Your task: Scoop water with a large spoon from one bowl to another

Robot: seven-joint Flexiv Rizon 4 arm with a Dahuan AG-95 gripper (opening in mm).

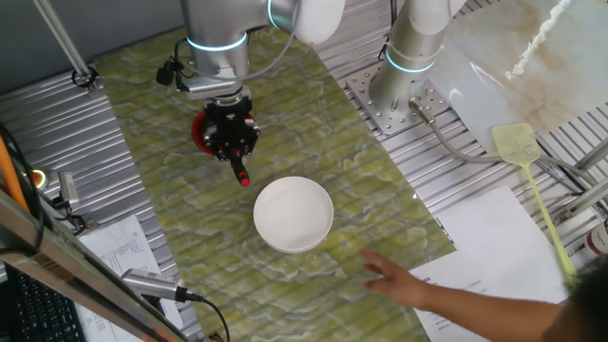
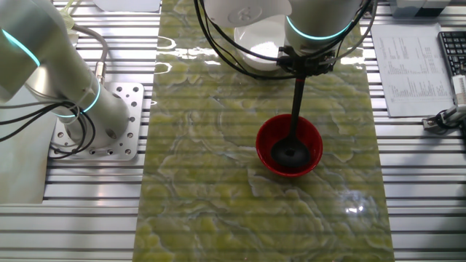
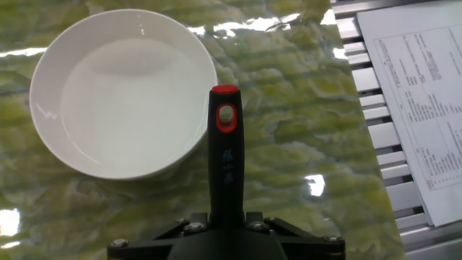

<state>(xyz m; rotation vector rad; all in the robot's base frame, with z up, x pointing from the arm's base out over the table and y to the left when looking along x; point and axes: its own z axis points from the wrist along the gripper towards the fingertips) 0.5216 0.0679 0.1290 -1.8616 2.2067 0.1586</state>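
My gripper [image 1: 233,138] [image 2: 306,62] [image 3: 226,225] is shut on the handle of the large spoon [image 2: 295,109], a black ladle. Its round head [image 2: 289,154] sits low inside the red bowl [image 2: 313,142], which the hand partly hides in one fixed view [image 1: 199,133]. The handle's red tip [image 1: 244,179] [image 3: 225,108] sticks out towards the white bowl [image 1: 294,214] [image 3: 123,94], a short way from the red one. In the other fixed view the arm partly hides the white bowl [image 2: 255,40]. I cannot make out the water in either bowl.
A person's hand [image 1: 399,280] rests on the green mat just right of the white bowl. A yellow-green fly swatter [image 1: 518,142] lies at the right. A second arm's base [image 1: 413,57] [image 2: 73,94] stands beside the mat. Papers [image 3: 419,94] lie off its edge.
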